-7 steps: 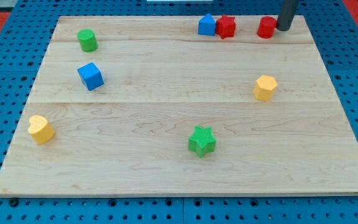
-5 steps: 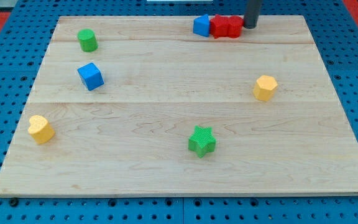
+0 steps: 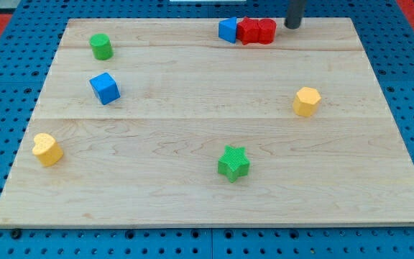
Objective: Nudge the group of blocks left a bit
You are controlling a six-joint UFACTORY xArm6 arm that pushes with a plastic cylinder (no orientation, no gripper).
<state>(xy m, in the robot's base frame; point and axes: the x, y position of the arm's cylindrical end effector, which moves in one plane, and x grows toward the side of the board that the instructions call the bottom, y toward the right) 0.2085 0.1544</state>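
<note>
1. Group sits at the table's [image 3: 192, 72] top edge, right of centre: blue block [image 3: 227, 29], then two red blocks, one [image 3: 247, 31] touching the blue and the other [image 3: 265, 31] touching the first red. All three form one tight row.
2. Landmark for everything below: that red pair.
3. My tip [image 3: 293, 26] is just right of the red pair, slightly higher in the view, apart from the right red block with a small gap.
4. No jaws on this rig, just the dark rod, so nothing is clenched or released.
5. Yellow hexagonal block [image 3: 306, 101] is below and right of the red pair, well apart.
6. Green star [image 3: 233, 162] is far below the red pair, a little to the left.
7. Blue cube [image 3: 105, 88] is well left and below.
8. Green cylinder [image 3: 100, 46] is far left, slightly lower than the red pair.
9. Yellow heart-like block [image 3: 47, 149] is far left and far below, near the table's left edge.
</note>
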